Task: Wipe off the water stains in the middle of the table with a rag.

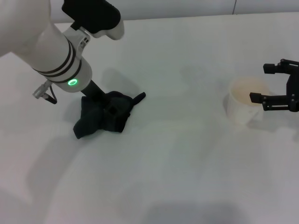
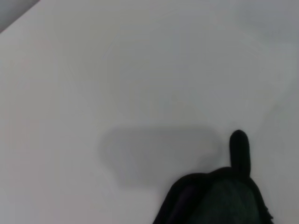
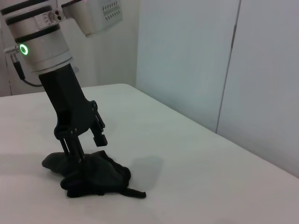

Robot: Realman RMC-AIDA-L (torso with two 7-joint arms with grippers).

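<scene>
Bare lab: white table [image 1: 187,163], plain wall panels [image 3: 233,70].

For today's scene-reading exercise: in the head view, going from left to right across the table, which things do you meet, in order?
Left gripper pressed down into the black rag → bare stretch of white table → white cup → right gripper, fingers open, beside the cup.

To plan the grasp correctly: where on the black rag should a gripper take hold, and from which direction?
Grip the rag at its bunched, raised middle, coming from above. It lies crumpled on the table, so its folds stand up for fingers to pinch. The left gripper is already down on that mound.
</scene>
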